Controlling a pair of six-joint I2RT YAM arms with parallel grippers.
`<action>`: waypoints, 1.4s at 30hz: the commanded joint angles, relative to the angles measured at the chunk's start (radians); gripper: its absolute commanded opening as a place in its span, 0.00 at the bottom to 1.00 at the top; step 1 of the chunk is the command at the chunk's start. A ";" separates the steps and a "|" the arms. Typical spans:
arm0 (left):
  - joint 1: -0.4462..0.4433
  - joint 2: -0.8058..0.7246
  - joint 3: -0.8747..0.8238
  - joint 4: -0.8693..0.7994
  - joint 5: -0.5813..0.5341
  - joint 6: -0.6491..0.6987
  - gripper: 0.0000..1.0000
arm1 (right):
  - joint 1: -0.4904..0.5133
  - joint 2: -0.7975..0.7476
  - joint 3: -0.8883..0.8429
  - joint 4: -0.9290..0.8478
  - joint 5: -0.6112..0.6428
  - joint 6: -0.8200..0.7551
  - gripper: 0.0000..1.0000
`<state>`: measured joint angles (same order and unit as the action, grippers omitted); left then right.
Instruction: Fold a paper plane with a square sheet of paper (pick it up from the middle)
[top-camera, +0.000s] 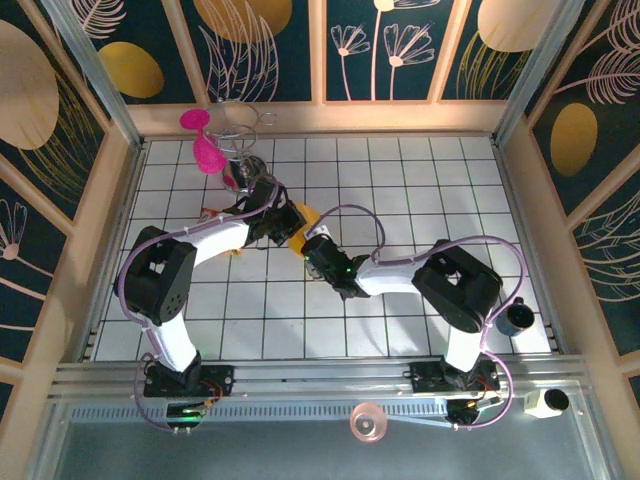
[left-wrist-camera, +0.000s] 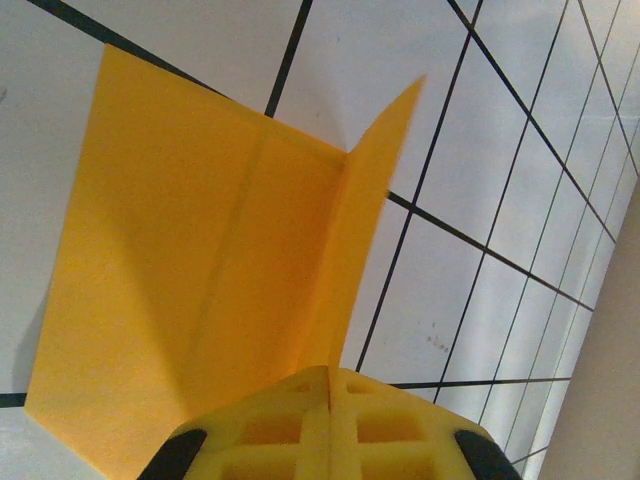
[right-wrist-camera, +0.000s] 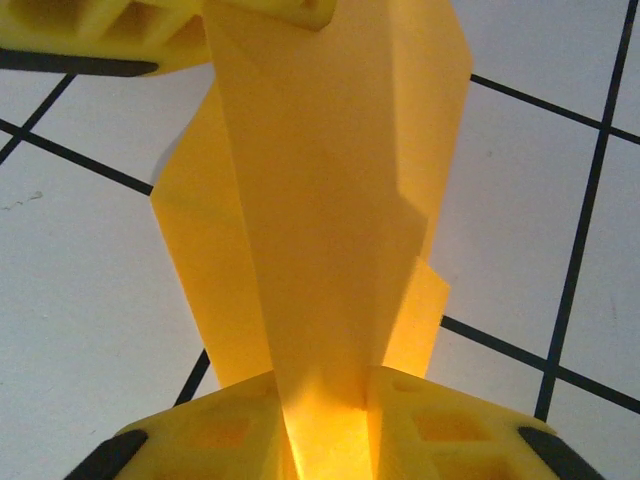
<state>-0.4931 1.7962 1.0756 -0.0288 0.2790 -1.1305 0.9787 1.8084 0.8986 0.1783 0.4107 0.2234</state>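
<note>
The paper plane, orange-yellow paper folded along a centre crease, is held just above the white tiles between both arms. My left gripper is shut on its far-left end. In the left wrist view the yellow fingers press together on the raised centre ridge, and the paper plane spreads flat to the left with one flap standing up. My right gripper is closing on the near end. In the right wrist view the paper plane rises from between its pads toward the left gripper's fingers.
Pink plastic pieces and a wire-frame stand sit at the back left, close behind the left arm. A dark cup stands at the right edge. A pink round lid lies on the front rail.
</note>
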 joint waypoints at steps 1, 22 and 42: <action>0.002 0.009 0.020 0.002 0.004 -0.017 0.00 | 0.009 0.011 0.024 -0.007 0.058 -0.003 0.23; 0.100 -0.195 0.001 -0.145 -0.176 0.069 0.38 | -0.004 -0.012 -0.050 0.026 -0.205 -0.169 0.01; 0.117 -0.413 -0.361 0.099 -0.093 0.099 0.50 | -0.169 0.016 -0.031 -0.061 -0.657 -0.067 0.00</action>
<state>-0.3775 1.4120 0.7586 -0.0254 0.1299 -1.0512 0.8352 1.8095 0.8566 0.1856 -0.1196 0.1112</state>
